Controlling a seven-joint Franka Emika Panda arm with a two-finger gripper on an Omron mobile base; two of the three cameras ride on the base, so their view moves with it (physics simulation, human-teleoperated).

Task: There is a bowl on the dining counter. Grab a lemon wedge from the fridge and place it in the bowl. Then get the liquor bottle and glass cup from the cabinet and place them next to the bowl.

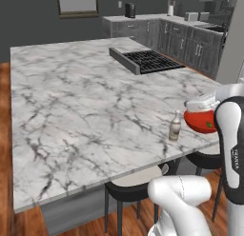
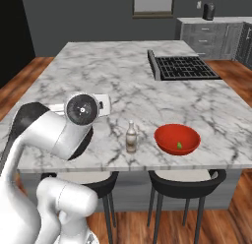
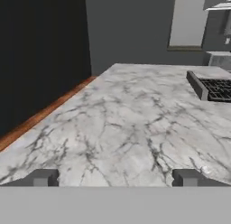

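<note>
From the left base view I note the large white marble counter (image 1: 86, 106) with grey veins, its near edge running across the lower frame above dark stools (image 1: 131, 187). The small slim liquor bottle (image 1: 175, 126) with pale neck and brownish body stands upright close to that edge, just beside the wide glossy red bowl (image 1: 199, 122), which my arm partly covers. The black grated cooktop (image 1: 147, 61) sits well apart at the far side; the broad stretch of marble left of the bottle is bare.

From the right base view, the bottle (image 2: 131, 137) and bowl (image 2: 177, 138) stand near each other but apart, both near the front edge. A tiny yellow-green lemon wedge (image 2: 179, 145) lies inside the bowl. The arm's wrist hangs over the counter's left portion.

From the hand view, the gripper (image 3: 117, 178) is spread wide with nothing between its fingertips (image 3: 43, 178), looking across bare marble towards the counter's far-left edge, beyond which wood floor (image 3: 45, 112) shows.
</note>
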